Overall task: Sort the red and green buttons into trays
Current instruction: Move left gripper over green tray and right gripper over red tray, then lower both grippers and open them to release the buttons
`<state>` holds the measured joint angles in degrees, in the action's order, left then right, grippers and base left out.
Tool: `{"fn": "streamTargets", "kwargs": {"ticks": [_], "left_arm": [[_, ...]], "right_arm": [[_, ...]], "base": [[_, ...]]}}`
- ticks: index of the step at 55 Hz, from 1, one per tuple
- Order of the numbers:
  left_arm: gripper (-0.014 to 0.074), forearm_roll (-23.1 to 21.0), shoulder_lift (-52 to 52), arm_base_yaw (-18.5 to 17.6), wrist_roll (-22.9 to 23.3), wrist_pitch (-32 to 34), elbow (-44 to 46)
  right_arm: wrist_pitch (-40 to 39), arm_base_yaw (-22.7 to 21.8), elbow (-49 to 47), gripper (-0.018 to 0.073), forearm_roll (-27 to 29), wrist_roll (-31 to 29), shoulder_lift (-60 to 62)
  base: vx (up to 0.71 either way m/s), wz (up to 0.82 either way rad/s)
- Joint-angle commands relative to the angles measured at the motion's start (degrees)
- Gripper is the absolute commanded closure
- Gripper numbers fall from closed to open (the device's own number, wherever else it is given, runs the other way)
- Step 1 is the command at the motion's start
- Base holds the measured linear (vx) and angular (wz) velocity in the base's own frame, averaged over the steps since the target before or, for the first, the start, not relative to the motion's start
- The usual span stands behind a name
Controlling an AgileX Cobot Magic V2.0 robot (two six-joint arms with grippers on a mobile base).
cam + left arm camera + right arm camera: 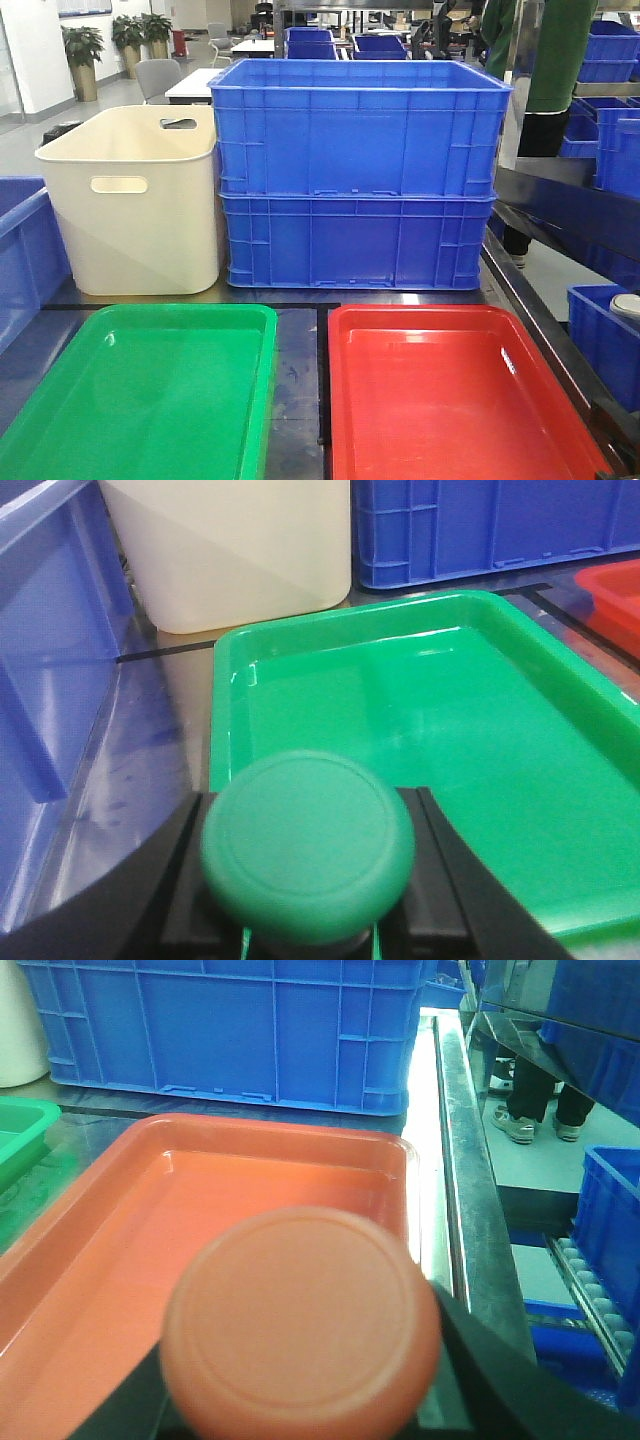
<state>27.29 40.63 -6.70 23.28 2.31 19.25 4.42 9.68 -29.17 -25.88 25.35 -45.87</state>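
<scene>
The small, round, domed green button (pixel 308 835) sits between the 2 black fingers (pixel 170 880) of the left gripper (pixel 310 880), whose jaws are closed on it. It hangs over the near edge of the shallow, glossy green tray (pixel 470 730) on the left. On the right, the matching red button (pixel 300 1335) fills the right wrist view. The right gripper (pixel 300 1390) looks clamped on it in the same way, with a dark finger (pixel 485 1375) showing past its edge, above the near end of the shallow red tray (pixel 150 1210). No button lies in either tray. Both caps are smooth moulded plastic with a faint ring just inside the rim; they look hard, light and a little slippery, unlikely to deform or break in a short drop. The curved cap would probably slide out of a pinch, so the better hold is lower, on the short dark body under it, which is barely visible here. Both trays are rigid, shiny plastic with rounded corners and low raised walls, lying side by side on the dark table top (pixel 297 370). On such slick floors a released button may skid or roll. Farther back stand a matte cream plastic tub (pixel 135 200) with handle slots and 2 stacked ribbed blue crates (pixel 355 170).
</scene>
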Motion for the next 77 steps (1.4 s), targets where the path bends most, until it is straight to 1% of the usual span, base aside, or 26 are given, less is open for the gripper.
{"fn": "streamTargets", "kwargs": {"ticks": [1,6,28,32,35,40,43,47,52,58,63,67,74,77], "left_arm": [[0.0599,-0.57,0.09,-0.19,0.51,4.21,1.67],[0.0599,-0.57,0.09,-0.19,0.51,4.21,1.67],[0.0599,-0.57,0.09,-0.19,0.51,5.09,1.67],[0.0599,-0.57,0.09,-0.19,0.51,6.61,1.67],[0.0599,-0.65,0.09,-0.19,0.64,9.05,1.67],[0.0599,-0.65,2.22,-0.19,0.64,16.16,1.74],[0.0599,-0.65,5.15,-0.19,0.57,21.82,2.02],[0.0599,-0.65,10.86,-0.19,0.57,26.55,3.70],[0.0599,-0.65,18.90,-0.19,0.57,29.76,7.66],[0.0599,-0.55,29.65,-0.19,0.51,31.20,14.15],[0.0597,-0.55,37.29,-0.19,0.51,31.81,18.54],[0.0595,-0.48,43.19,-0.19,0.59,32.87,21.50],[0.0582,0.01,47.80,-0.19,0.38,35.59,23.52],[0.0556,0.53,49.20,-0.19,0.38,35.97,24.05]], "right_arm": [[-4.42,0.03,-1.96,0.0557,-0.82,-0.06,0.60],[-5.57,0.03,-1.96,0.0557,-0.82,-0.06,0.60],[-5.71,0.03,-1.96,0.0557,-0.70,0.01,0.54],[-7.40,0.03,-1.96,0.0557,-0.75,0.01,0.02],[-9.55,0.03,-1.96,0.0557,-0.69,0.01,-0.92],[-17.19,0.03,-1.96,0.0557,-0.80,-0.04,-4.22],[-23.85,0.03,-2.01,0.0557,-0.80,-0.11,-8.20],[-31.58,0.03,-2.45,0.0557,-0.80,-0.11,-13.70],[-37.49,0.03,-4.12,0.0557,-0.94,-0.71,-21.62],[-42.89,0.03,-7.20,0.0557,-1.83,-4.58,-32.01],[-45.66,0.03,-10.03,0.0555,-2.09,-7.21,-37.51],[-46.37,0.03,-12.14,0.0550,-2.04,-7.38,-41.91],[-46.02,0.03,-13.33,0.0521,-1.86,-7.38,-45.44],[-46.11,0.03,-13.33,0.0484,-1.85,-7.38,-46.07]], "base": [[0.00,0.00],[0.00,0.00],[0.00,0.00],[0.00,0.00],[0.00,0.00],[0.00,0.00],[0.00,0.00],[0.00,0.00],[0.00,0.00],[0.00,0.00],[0.00,0.00],[0.00,0.00],[0.00,0.00],[0.00,0.00]]}}
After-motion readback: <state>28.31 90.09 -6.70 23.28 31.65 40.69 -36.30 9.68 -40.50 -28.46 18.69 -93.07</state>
